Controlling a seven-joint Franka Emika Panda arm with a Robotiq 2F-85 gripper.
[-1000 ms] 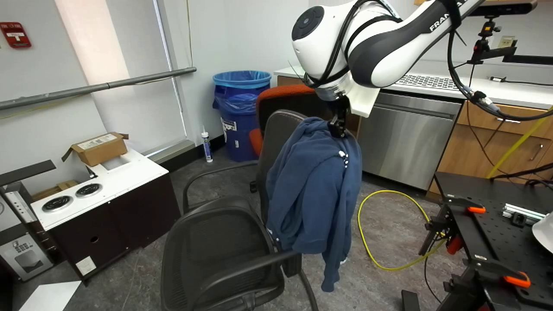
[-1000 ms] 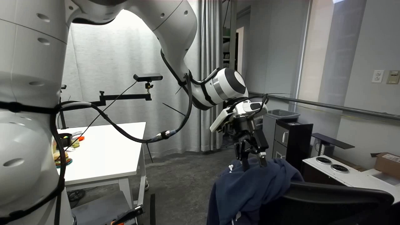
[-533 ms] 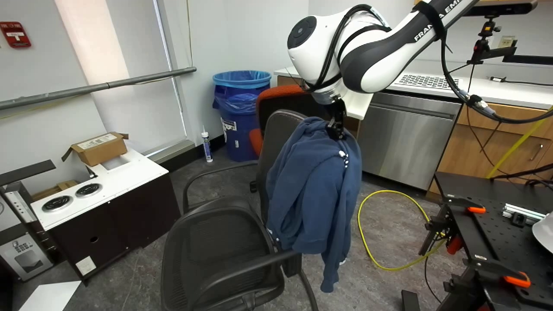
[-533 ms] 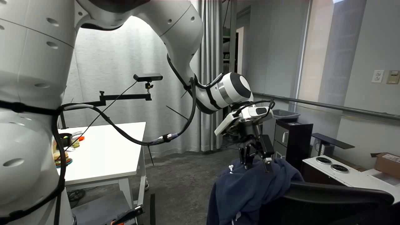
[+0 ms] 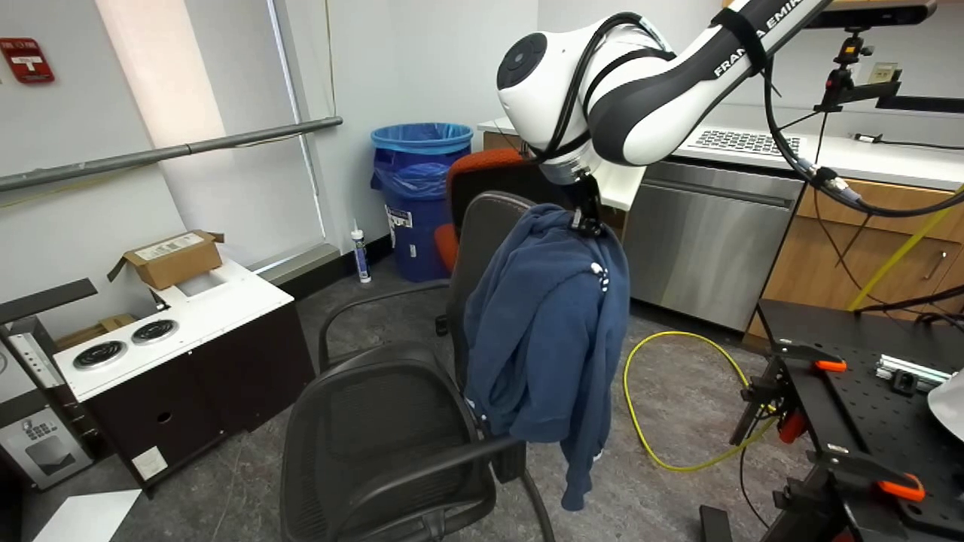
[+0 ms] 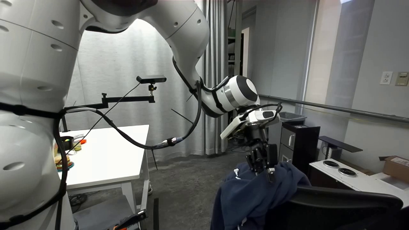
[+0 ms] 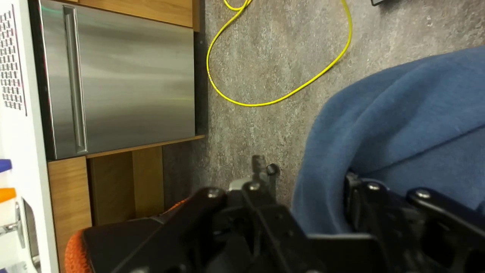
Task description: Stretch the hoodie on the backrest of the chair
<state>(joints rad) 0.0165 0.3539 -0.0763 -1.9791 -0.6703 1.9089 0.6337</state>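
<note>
Grey floor (image 7: 242,132) and a stainless dishwasher (image 5: 697,241) made the backdrop to the black office chair (image 5: 369,421). The hoodie (image 5: 542,331) hung bunched over one end of the backrest (image 5: 486,233), with what looked like a sleeve (image 5: 580,467) trailing below, while in an exterior view the top edge (image 6: 338,193) ran on bare toward the opposite end. The fingers (image 7: 353,199) stood part-way apart astride a fold (image 7: 322,189) at the hoodie's top: in the wrist view one sat against the cloth, the other apart from it with floor showing between, so no firm hold was visible.

Doing this well seemed to call for taking that fold alone, deep enough that it would not slip yet clear of the backrest's padding. A small test tug looked wise before any real pull. From there, the better path appeared to be low along the top edge toward the bare end, slowly, since lifting might drag the hanging part off the chair.
</note>
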